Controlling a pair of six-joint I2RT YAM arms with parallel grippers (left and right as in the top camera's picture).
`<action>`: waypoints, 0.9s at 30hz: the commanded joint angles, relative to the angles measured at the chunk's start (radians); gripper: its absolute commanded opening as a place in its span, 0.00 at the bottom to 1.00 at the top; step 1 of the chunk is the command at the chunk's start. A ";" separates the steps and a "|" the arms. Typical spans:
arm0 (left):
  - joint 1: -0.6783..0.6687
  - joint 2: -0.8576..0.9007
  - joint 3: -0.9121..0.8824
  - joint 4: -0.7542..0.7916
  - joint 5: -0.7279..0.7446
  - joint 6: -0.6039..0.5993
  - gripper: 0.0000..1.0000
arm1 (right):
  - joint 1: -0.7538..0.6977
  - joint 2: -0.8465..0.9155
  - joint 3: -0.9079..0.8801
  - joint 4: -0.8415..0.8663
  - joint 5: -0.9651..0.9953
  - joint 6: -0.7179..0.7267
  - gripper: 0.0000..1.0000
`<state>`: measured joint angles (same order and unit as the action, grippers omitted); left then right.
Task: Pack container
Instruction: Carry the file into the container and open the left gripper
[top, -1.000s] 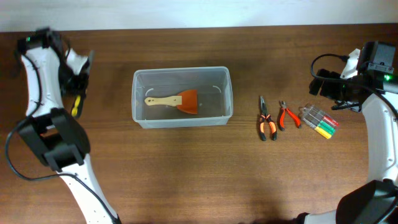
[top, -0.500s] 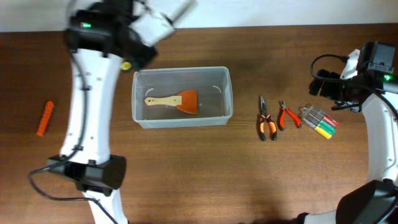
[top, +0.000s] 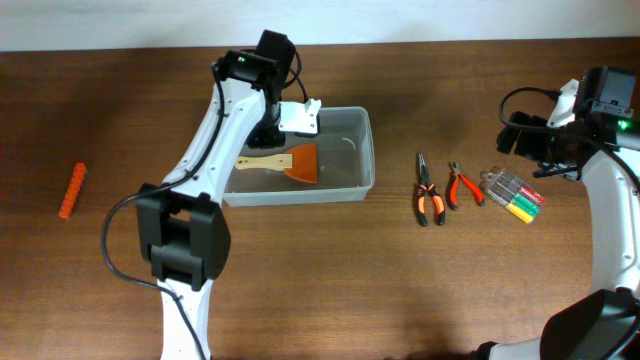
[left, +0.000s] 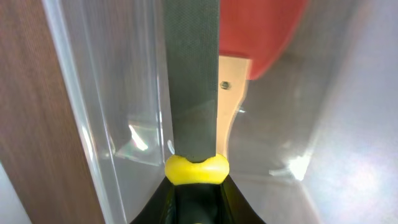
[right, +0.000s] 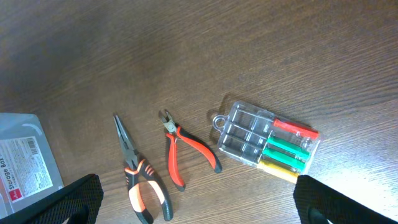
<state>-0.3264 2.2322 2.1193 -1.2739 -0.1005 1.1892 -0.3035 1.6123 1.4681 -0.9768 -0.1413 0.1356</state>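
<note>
Left wrist: left claw (left: 194, 200) pinching yellow-collared file (left: 193, 81) over container (left: 93, 93); right claw (right: 196, 196) spread.

**Desk** (top: 300, 270): the surface was brown wood grain, smooth, with a low sheen.

**Container** (top: 366, 150): it was clear plastic, glossy, and its walls carried bright reflections. A printed label (right: 25, 162) on it looked like paper.

**Scraper** (top: 300, 163): the handle was pale bare wood. The orange blade was smooth and looked plastic.

**File** (left: 193, 74): the face was grey, matt and finely cross-hatched, so rough. A glossy yellow collar (left: 196, 169) sat at its base.

**Needle-nose pliers** (right: 134, 167) and **side cutters** (right: 181, 149): both had dull dark metal jaws. Their smooth grips were orange-and-black and red.

**Screwdriver case** (right: 267, 146): it was clear glossy plastic, and the handles inside were red, green and yellow.
</note>
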 joint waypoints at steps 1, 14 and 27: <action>0.016 0.008 0.009 0.045 -0.019 0.054 0.02 | -0.005 0.005 0.023 -0.001 -0.009 0.004 0.98; 0.017 0.004 0.025 0.055 0.010 -0.080 0.99 | -0.005 0.005 0.023 -0.003 -0.009 0.004 0.99; 0.282 -0.244 0.077 -0.090 -0.138 -0.689 0.99 | -0.005 0.005 0.023 -0.007 -0.009 0.004 0.99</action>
<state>-0.1989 2.0212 2.1773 -1.3537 -0.1478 0.7223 -0.3035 1.6123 1.4681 -0.9844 -0.1410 0.1356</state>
